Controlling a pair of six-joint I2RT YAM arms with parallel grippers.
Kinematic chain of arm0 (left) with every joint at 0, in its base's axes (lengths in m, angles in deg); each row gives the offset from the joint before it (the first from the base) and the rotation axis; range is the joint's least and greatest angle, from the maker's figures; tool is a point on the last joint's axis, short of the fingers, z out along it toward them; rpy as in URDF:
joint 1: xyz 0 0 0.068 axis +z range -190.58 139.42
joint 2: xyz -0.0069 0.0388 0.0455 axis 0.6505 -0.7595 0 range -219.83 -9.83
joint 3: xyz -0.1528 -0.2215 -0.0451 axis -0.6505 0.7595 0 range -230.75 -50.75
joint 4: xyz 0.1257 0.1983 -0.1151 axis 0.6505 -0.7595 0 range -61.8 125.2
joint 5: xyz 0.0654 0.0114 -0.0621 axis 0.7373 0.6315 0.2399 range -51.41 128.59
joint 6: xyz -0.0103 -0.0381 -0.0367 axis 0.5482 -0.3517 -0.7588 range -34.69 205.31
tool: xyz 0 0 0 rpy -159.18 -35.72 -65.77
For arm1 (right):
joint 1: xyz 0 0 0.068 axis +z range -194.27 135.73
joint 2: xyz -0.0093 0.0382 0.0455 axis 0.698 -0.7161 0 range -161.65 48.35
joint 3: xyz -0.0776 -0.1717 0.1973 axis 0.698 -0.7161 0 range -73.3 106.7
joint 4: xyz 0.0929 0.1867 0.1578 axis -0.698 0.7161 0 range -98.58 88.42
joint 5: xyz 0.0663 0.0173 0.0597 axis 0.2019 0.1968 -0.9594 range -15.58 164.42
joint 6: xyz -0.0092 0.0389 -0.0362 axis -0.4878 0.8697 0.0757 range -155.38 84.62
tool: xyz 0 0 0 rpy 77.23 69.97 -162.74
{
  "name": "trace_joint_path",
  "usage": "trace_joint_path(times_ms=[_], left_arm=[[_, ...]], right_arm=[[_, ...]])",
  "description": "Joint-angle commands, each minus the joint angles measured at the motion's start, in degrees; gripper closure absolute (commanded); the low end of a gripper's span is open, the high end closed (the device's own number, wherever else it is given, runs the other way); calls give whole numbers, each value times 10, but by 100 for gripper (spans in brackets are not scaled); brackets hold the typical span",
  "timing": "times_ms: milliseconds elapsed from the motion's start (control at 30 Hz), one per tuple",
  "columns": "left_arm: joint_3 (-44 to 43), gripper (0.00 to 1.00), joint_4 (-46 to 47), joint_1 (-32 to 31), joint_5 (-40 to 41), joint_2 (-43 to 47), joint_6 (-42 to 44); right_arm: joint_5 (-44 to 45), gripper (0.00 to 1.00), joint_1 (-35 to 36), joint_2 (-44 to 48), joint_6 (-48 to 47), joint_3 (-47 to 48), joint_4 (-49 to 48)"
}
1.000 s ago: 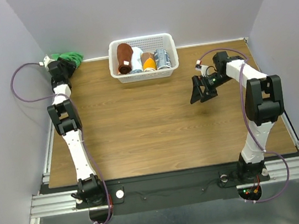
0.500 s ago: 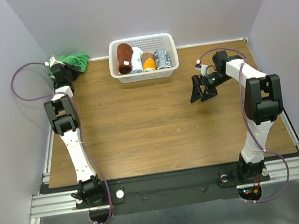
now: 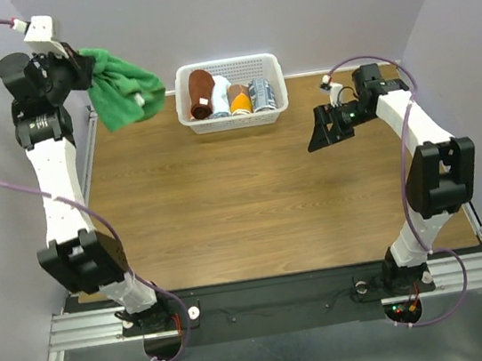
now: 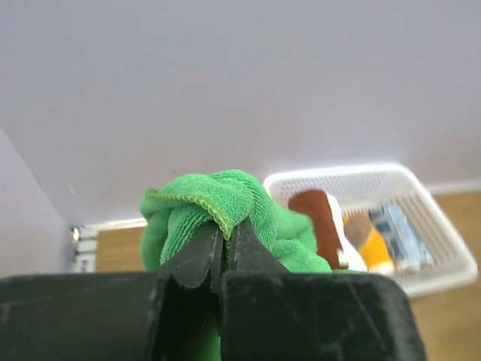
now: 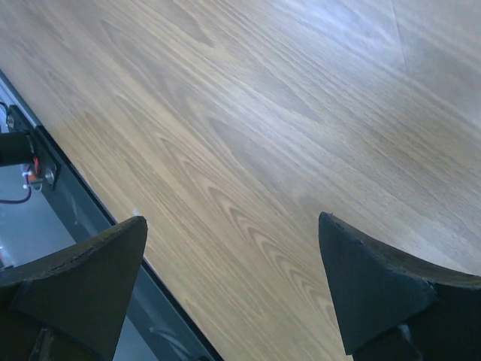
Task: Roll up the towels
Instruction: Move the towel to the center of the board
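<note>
I have the left claw [image 3: 85, 70] up high over the far-left corner of the tabletop [image 3: 243, 198], and it is clamped on the green towel [image 3: 125, 93]. In the top view the towel hangs from the claw as a loose, bunched wad, unrolled, just left of the white basket [image 3: 234, 120] and apart from it. It looks clear of the wood, though I cannot be sure of the gap from this angle. Through the left wrist camera I see the left claw [image 4: 224, 241] pressed together on a fold of the green towel [image 4: 225, 199], with its stitched hem curling over the top of the black fingertips [image 4: 197, 259]. Beyond it, to the right, is the white basket [image 4: 443, 256], blurred. The basket sits at the far edge of the tabletop, near the middle, and holds four rolled towels side by side: a brown roll [image 3: 200, 90], a white roll [image 3: 222, 93], an orange roll [image 3: 240, 102] and a blue-grey patterned roll [image 3: 262, 95]. The right claw [image 3: 327, 131] hangs over the far-right part of the tabletop, well apart from the basket and the green towel. Its jaws stand wide apart. The right wrist camera confirms it: the right claw [image 5: 233, 289] has nothing between its two dark fingers [image 5: 383, 293] but bare wood-grain tabletop [image 5: 248, 113], with a dark metal rail [image 5: 71, 207] along the edge at lower left.
</note>
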Motion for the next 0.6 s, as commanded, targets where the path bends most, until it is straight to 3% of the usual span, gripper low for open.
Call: trace_joint_path(times_ms=[0, 67, 333, 467, 567], left_arm=[[-13, 100, -271, -15, -181, 55, 282], [-20, 100, -414, -51, -204, 89, 426], [102, 100, -600, -267, -150, 187, 618], [80, 100, -635, -353, -169, 160, 615], [48, 100, -617, -369, -220, 132, 578]], right_arm=[[-17, 0, -6, 69, -19, -1, 3], [-16, 0, -6, 84, -26, -13, 5], [-17, 0, -6, 126, -44, -41, 31], [-13, 0, -5, 136, -47, -51, 33], [-4, 0, -6, 141, -50, -56, 34]])
